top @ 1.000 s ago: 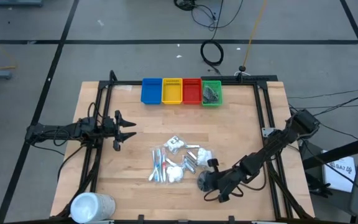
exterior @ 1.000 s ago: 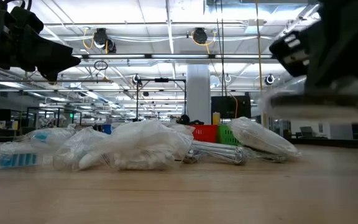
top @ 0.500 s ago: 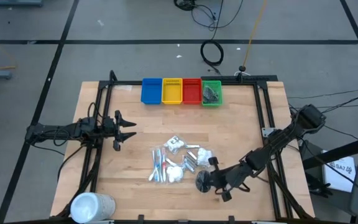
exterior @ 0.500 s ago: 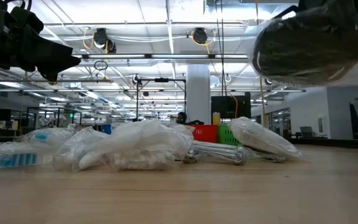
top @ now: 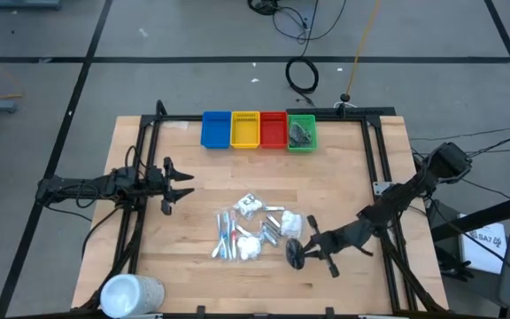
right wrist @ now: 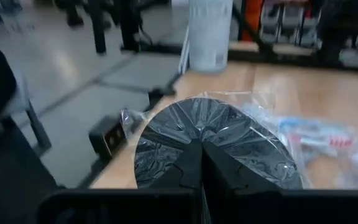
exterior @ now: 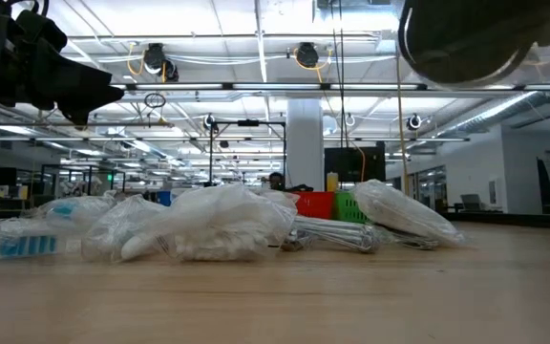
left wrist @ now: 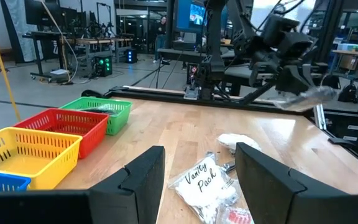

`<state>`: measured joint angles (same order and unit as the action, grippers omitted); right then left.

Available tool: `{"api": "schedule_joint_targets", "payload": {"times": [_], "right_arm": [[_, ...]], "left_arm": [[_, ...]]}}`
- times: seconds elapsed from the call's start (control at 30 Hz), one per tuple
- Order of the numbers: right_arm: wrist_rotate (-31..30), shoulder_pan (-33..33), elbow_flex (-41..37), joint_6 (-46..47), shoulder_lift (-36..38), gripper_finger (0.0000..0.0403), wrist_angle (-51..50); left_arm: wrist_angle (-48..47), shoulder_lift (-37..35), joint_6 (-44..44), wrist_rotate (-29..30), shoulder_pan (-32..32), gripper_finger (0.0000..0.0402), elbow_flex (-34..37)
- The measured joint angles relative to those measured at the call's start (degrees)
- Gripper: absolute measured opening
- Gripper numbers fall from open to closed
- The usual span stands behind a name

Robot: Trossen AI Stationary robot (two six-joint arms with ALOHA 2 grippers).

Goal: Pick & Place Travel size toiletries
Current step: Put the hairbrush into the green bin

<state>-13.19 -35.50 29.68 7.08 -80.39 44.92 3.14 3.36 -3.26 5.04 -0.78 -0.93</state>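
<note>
Lifting higher than before, right pincer clamping wrapped dark disc.

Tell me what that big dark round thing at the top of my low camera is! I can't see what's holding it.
Observer: It's a dark grey disc in clear wrap, pinched in the right gripper.
Operator: Is it over the pile?
Observer: No, from above the disc hangs beside the toiletries pile, on the pile's right.
Operator: What's the other arm doing?
Observer: The left gripper waits open and empty at the table's left side.
Operator: Anything in the bins?
Observer: Only the green bin holds dark items.
</note>
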Motion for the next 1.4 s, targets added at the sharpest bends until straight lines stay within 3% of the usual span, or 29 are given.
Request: {"api": "schedule_joint_targets", "payload": {"times": [0.27, 0.6, 1.17, 1.4], "right_arm": [[-0.20, 3.57, -6.59, -2.21, 0.74, 0.0000, 14.53], [-0.07, 15.93, -6.65, -4.95, 0.71, 0.0000, 14.90], [-0.20, 30.39, -6.65, -6.30, 0.69, 0.0000, 17.52], [-4.56, 37.70, -6.65, -5.32, 0.68, 0.0000, 18.31]], "left_arm": [[0.02, -0.01, -0.01, 0.02, 0.00, 0.0191, 0.00], [0.04, -0.01, 0.01, 0.00, 0.00, 0.0191, 0.00], [0.04, -0.01, 0.01, 0.02, 0.00, 0.0191, 0.00], [0.04, -0.01, 0.01, 0.02, 0.00, 0.0191, 0.00]]}}
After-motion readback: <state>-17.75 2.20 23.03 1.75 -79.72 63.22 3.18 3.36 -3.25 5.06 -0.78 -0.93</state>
